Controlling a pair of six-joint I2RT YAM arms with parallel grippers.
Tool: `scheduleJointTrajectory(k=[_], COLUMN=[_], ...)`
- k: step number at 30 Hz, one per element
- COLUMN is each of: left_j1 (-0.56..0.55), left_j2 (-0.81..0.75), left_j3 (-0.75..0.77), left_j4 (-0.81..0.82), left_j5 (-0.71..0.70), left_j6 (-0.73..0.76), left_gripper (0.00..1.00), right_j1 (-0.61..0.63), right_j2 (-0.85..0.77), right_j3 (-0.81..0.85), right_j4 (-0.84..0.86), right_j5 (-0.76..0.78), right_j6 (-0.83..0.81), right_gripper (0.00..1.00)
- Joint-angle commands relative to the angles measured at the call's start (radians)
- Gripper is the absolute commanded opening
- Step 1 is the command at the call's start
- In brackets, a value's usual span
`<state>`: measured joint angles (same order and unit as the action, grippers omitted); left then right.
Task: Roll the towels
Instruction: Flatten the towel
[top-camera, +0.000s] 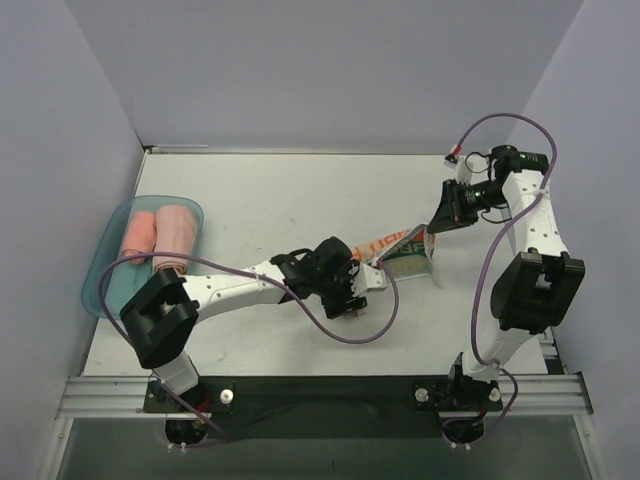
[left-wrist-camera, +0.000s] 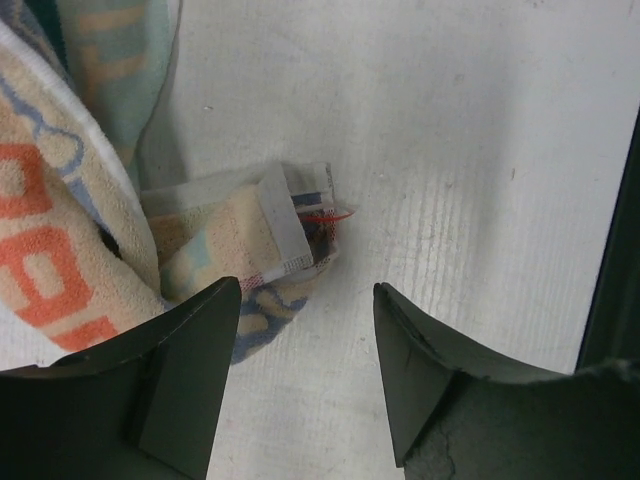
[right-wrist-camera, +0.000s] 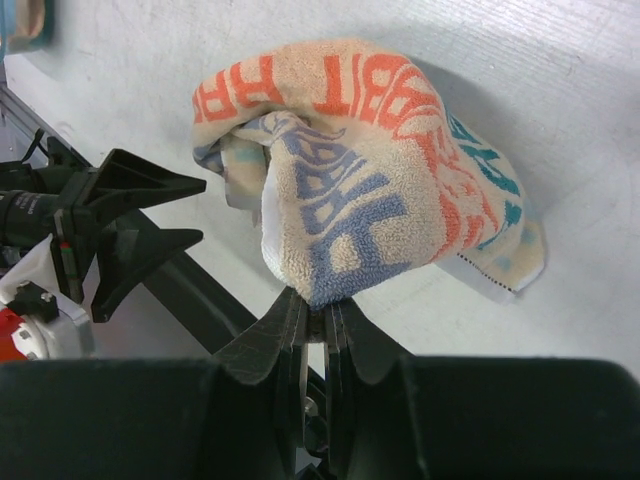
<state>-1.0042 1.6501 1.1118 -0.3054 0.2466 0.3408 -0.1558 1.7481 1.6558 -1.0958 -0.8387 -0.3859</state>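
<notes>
R fingers (right-wrist-camera: 316, 318) clamped on RABBIT towel (right-wrist-camera: 370, 170) edge, hanging bunched over bench (left-wrist-camera: 480, 200); L fingers (top-camera: 350, 300) apart by its tag (left-wrist-camera: 305, 210), so I'd pinch that corner & stretch flat w/ R before rolling.

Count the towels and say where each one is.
3. The pink towel and the peach towel lie rolled in the teal tray, left. The lettered towel is pinched mid-table by the right gripper. None seems hidden.

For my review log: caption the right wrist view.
Right pincer shut on the RABBIT towel; left pincer open beside it.
</notes>
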Motion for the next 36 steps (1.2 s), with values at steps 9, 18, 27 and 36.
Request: scheduleJointTrajectory(k=[9, 18, 27, 36], left_j1=[-0.002, 0.079, 0.431, 0.711], left_j2=[0.16, 0.045, -0.308, -0.525], left_j3=[0.115, 0.109, 0.079, -0.033], left_j4=[-0.004, -0.095, -0.434, -0.531], left_j5=[-0.024, 0.001, 0.131, 0.203], left_j6=[0.115, 0.103, 0.253, 0.507], left_gripper=[0.61, 0.0, 0.0, 0.0], right_j1=[-0.025, -0.068, -0.152, -0.223], right_j2=[0.01, -0.001, -0.012, -0.044], right_j3=[0.009, 0.009, 0.11, 0.11], right_j4=[-0.016, -0.021, -0.024, -0.052], right_j5=[-0.03, -0.031, -0.051, -0.03], right_j6=[0.007, -0.007, 0.001, -0.03], right_gripper=[0.0, 0.0, 0.0, 0.0])
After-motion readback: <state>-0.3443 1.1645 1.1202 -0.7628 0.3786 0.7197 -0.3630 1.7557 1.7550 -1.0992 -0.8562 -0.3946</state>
